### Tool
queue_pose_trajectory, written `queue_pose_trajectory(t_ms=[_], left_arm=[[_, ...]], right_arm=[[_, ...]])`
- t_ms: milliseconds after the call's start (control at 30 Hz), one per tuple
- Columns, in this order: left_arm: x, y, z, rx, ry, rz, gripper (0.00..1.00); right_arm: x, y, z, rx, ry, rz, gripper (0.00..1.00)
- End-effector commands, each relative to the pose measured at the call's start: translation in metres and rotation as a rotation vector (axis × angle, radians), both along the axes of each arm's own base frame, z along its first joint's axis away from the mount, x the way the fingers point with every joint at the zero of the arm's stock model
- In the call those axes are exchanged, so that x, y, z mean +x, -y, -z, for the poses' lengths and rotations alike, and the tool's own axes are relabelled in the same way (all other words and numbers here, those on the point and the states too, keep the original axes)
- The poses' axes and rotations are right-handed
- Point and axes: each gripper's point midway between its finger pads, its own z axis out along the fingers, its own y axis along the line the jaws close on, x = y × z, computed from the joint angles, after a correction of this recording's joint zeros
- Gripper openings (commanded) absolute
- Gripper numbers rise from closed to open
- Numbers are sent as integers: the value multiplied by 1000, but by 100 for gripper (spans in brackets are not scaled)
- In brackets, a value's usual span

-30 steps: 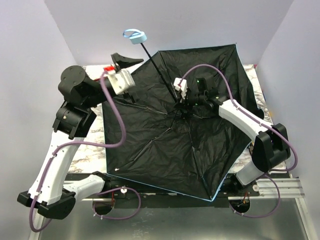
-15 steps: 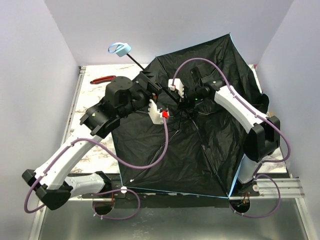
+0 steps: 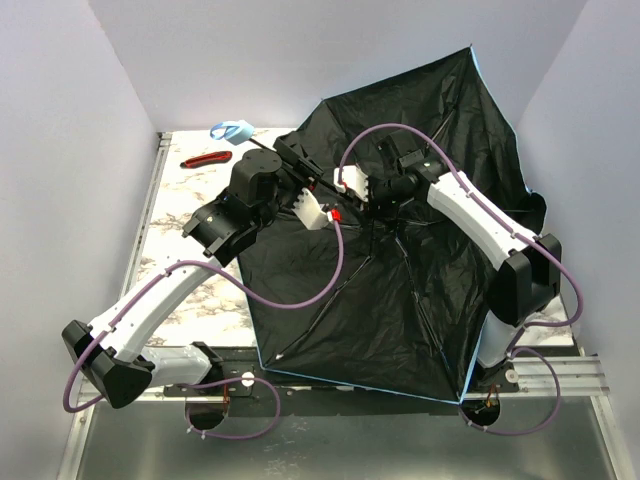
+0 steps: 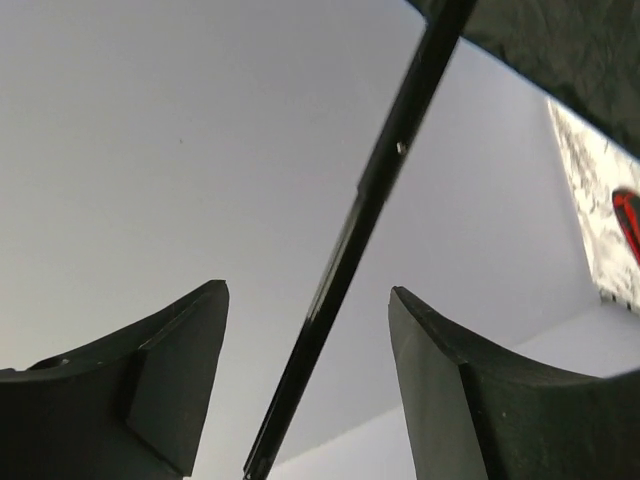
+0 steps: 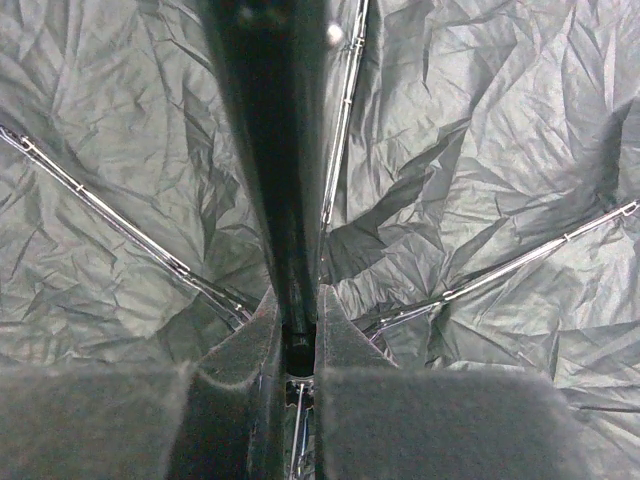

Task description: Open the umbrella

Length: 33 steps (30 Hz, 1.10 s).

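Observation:
The umbrella (image 3: 400, 290) is spread open, its black underside facing up with a sky-blue rim. Its thin black shaft (image 3: 262, 146) slants back-left to the small blue handle (image 3: 232, 130) near the table's far edge. My left gripper (image 3: 295, 165) is open and straddles the shaft. In the left wrist view the shaft (image 4: 380, 170) runs between my fingers (image 4: 180, 370) without touching either, so the left gripper (image 4: 308, 300) holds nothing. My right gripper (image 3: 375, 190) is shut on the shaft (image 5: 270, 150) close to the hub, with ribs and canopy (image 5: 480, 150) all around the right gripper (image 5: 297, 310).
A red-handled tool (image 3: 205, 158) lies on the marble table top (image 3: 185, 200) at the back left, also seen in the left wrist view as a red tool (image 4: 628, 215). Lavender walls close in on three sides. The canopy covers most of the table's right and middle.
My left arm swung in from the back left and brought its open fingers around the shaft, narrowing slightly. The umbrella tilted: handle dropped toward the table, canopy's far right corner rose.

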Motion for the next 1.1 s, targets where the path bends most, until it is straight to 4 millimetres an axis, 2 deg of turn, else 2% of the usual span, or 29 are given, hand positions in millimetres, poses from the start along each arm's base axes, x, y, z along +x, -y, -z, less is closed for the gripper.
queue_pose_trajectory(t_ms=[0, 100, 167, 233, 267, 300, 333, 400, 467, 533, 567, 733, 800, 967, 1000, 1067], left_arm=[[14, -35, -18, 54, 103, -164, 65], [18, -43, -26, 27, 107, -217, 61], [13, -42, -30, -46, 58, -222, 67], [-4, -35, -32, -138, -69, -187, 76], [-16, -27, -26, -193, -158, -160, 79], [-28, -19, -32, -265, -222, -124, 81], [-41, -11, -29, -328, -317, -101, 83], [-62, 4, -43, -495, -454, -55, 84], [-81, 20, -60, -645, -594, -4, 84], [-95, 30, -85, -806, -689, 27, 84], [-98, 34, -91, -872, -735, 25, 84], [-114, 40, -123, -1154, -890, 45, 84], [-117, 38, -127, -1244, -965, 31, 84], [-114, 36, -121, -1408, -1165, -36, 80], [-114, 34, -121, -1445, -1191, -39, 79], [-112, 30, -125, -1498, -1173, -6, 79]], right_arm=[[17, 43, 2, -207, 93, 117, 0], [43, 44, -21, -203, 216, 175, 0], [63, 47, -43, -199, 341, 209, 0], [82, 53, -68, -211, 475, 240, 0], [89, 53, -78, -214, 534, 240, 0], [94, 56, -89, -219, 584, 243, 0], [98, 56, -98, -225, 636, 237, 0], [101, 58, -115, -250, 729, 222, 0], [101, 60, -130, -271, 810, 200, 0], [98, 62, -145, -294, 890, 182, 0], [96, 62, -151, -304, 926, 165, 0], [80, 61, -195, -314, 1152, 58, 0], [75, 61, -210, -331, 1234, 14, 0], [61, 51, -253, -333, 1455, -84, 0], [59, 46, -275, -291, 1544, -66, 0], [58, 41, -304, -222, 1657, -26, 0]])
